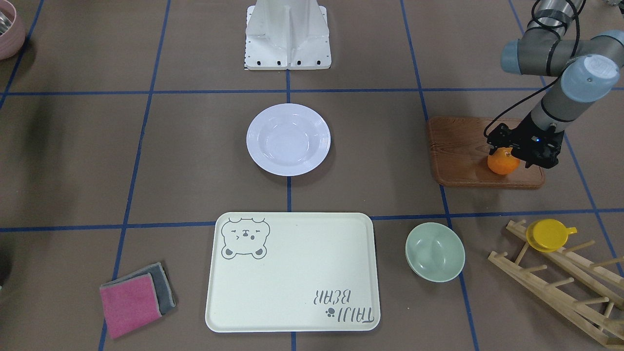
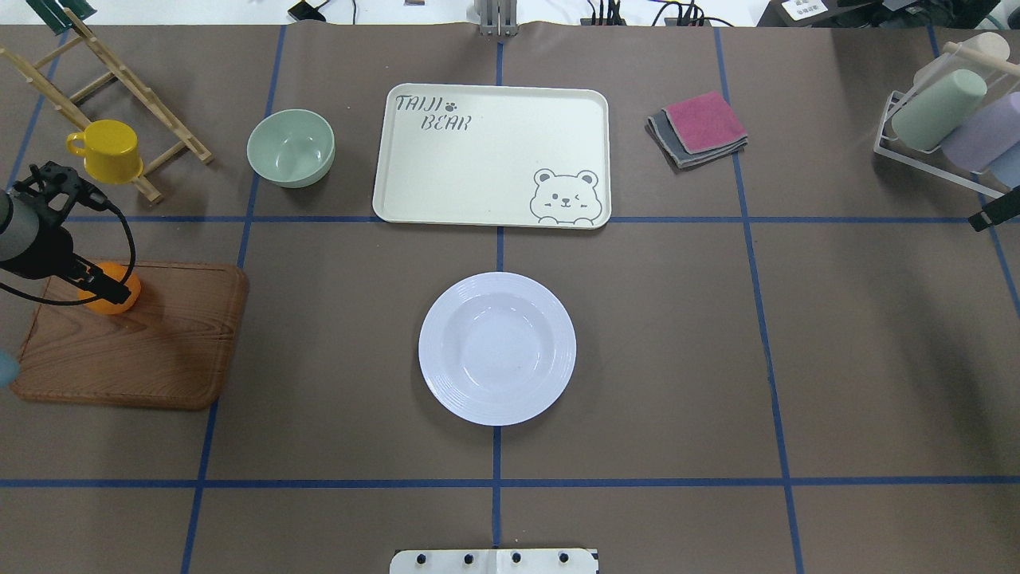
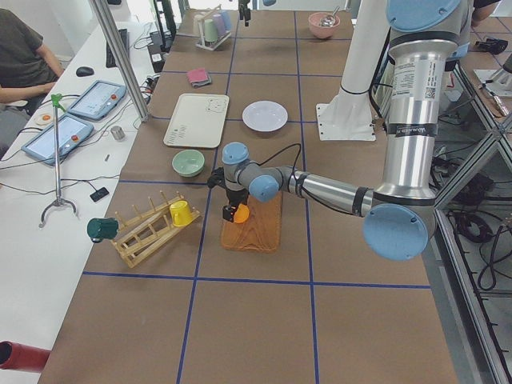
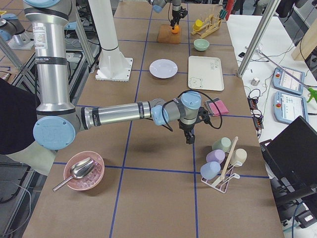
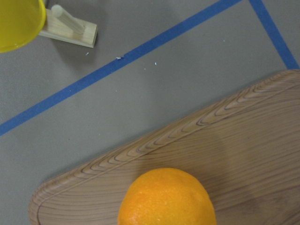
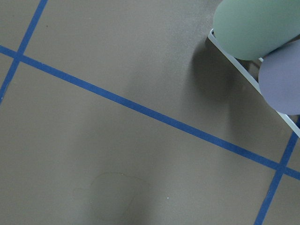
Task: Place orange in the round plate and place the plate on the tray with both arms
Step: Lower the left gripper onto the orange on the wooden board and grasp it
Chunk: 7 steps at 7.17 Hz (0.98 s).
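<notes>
Overhead exterior, far left of frame: left tool (image 2: 105, 288) low against the orange (image 2: 127, 292), at the upper left part of the wooden board (image 2: 143, 351). Its fingers are open, not closed on the fruit. Centre: the round plate (image 2: 497, 348) on the table, with the tray (image 2: 478, 167) above it in frame, apart. Right edge: only a sliver of the right tool (image 2: 988, 218) shows, so its opening cannot be told.

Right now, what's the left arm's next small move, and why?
Probably close the left gripper on the orange: it hangs right at the orange on the wooden board, it isn't gripping yet, and the round plate is empty.
</notes>
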Available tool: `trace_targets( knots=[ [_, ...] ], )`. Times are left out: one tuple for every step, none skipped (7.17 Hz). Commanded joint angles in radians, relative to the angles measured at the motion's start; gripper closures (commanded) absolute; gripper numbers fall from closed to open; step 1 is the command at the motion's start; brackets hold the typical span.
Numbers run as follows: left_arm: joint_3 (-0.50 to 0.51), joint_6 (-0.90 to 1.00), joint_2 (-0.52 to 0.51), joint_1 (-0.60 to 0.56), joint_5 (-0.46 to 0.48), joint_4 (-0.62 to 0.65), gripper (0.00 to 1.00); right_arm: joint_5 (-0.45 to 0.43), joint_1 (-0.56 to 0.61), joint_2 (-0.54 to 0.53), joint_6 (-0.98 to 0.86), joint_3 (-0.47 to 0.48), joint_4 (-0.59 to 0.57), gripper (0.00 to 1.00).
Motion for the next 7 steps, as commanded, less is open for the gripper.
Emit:
trace_targets(
  knots=[
    [0.006, -0.013, -0.008, 0.005, -0.003, -0.011, 0.0, 0.0, -0.001, 0.0, 0.0, 0.0, 0.0, 0.0],
    [0.009, -0.019, -0.008, 0.008, -0.003, -0.011, 0.0, 0.001, -0.002, -0.001, 0.001, 0.0, 0.0, 0.0],
    [0.01, -0.019, -0.008, 0.016, -0.001, -0.011, 0.02, 0.0, -0.004, -0.001, 0.003, 0.0, 0.0, 0.0],
    [0.012, -0.019, -0.007, 0.022, 0.005, -0.011, 0.21, 0.0, -0.005, -0.001, 0.003, -0.003, 0.0, 0.0],
    [0.009, -0.052, -0.008, 0.024, 0.006, -0.011, 0.69, 0.0, -0.005, 0.0, 0.003, -0.002, 0.0, 0.0],
    [0.001, -0.066, -0.01, 0.024, -0.001, -0.008, 1.0, 0.0, -0.005, 0.002, 0.003, -0.002, 0.0, 0.0],
    [-0.011, -0.071, -0.039, 0.024, -0.003, 0.0, 1.0, 0.0, -0.005, 0.005, 0.005, -0.002, 0.0, 0.0]
  ],
)
